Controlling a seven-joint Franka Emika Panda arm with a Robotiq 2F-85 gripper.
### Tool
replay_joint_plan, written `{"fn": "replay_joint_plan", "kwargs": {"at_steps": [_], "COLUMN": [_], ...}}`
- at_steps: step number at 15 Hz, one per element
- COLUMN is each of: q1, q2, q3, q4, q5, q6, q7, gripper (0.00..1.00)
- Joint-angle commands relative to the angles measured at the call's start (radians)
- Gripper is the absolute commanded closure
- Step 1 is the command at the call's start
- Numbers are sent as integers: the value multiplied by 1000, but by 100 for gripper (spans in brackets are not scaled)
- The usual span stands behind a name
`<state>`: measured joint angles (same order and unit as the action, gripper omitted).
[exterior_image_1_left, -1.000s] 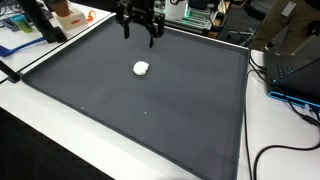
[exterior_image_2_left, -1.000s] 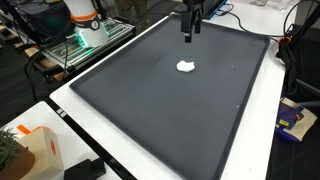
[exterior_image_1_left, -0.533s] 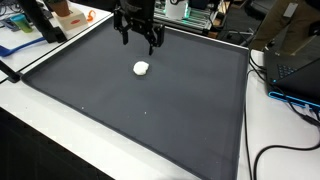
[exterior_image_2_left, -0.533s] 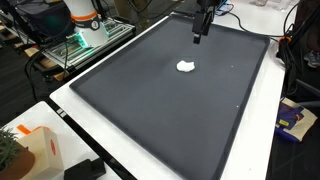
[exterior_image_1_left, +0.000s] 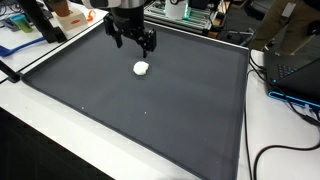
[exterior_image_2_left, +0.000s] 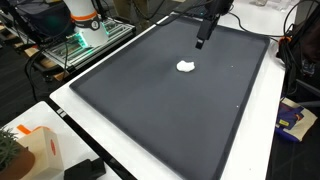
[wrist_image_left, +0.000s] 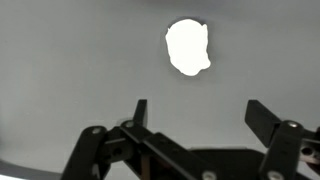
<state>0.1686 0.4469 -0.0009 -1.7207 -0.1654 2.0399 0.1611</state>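
The black two-fingered gripper (exterior_image_1_left: 131, 41), jaws wide, hovers beyond the small white crumpled lump (exterior_image_1_left: 141, 68) on the dark grey mat (exterior_image_1_left: 150, 115); centre over it before descending.

Gripper (exterior_image_1_left: 133, 42) shifted sideways across far mat (exterior_image_1_left: 150, 110) edge, now nearer white lump (exterior_image_1_left: 141, 68).

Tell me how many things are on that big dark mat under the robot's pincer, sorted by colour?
White: 1, a small lump lying alone on the dark mat
Black: 0, the open pincer is hovering above the mat, not touching the lump
Total: 1, only the lump resting on the mat
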Motion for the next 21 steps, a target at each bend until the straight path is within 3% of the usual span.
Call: {"fn": "replay_joint_plan", "kwargs": {"at_steps": [1, 6, 12, 21], "q1": [-17, -38, -108, -145], "q2": [12, 49, 168, 379], "q3": [11, 13, 22, 14], "q4": [20, 74, 307, 630], "q5": [10, 44, 176, 257], "q6": [-10, -33, -301, -550], "q7": [-11, -32, -84, -57], "gripper": [0, 0, 0, 0]}}
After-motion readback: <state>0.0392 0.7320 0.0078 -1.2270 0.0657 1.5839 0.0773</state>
